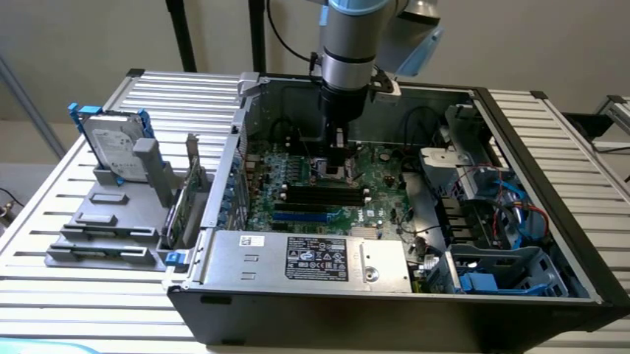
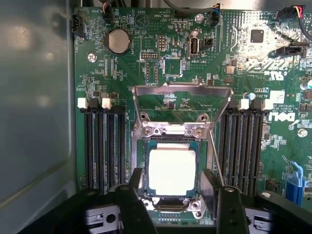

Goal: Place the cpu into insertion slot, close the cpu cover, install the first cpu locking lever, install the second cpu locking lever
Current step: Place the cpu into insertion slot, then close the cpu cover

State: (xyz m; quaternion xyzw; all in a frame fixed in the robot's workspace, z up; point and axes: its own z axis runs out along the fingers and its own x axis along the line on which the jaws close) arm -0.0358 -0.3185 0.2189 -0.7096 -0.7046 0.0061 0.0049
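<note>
The cpu [image 2: 171, 171] lies silvery face up in the insertion slot [image 2: 146, 161], a square black socket on the green board. The cpu cover [image 2: 181, 89], a thin silvery frame, stands swung back from the socket on its hinge. A thin wire locking lever [image 2: 215, 163] runs along one side of the socket. My gripper [image 2: 171, 191] hangs just above the cpu, open, with one black finger [image 2: 133, 197] on each side and nothing between them. In the exterior view the gripper [image 1: 340, 169] reaches down into the computer case over the socket.
Long black memory slots [image 2: 103, 146] flank the socket on both sides. A grey labelled power supply box [image 1: 305, 258] fills the case front. Cables and a blue drive cage [image 1: 512, 273] crowd the exterior view's right. A hard drive [image 1: 111, 144] stands in a grey rack outside the case.
</note>
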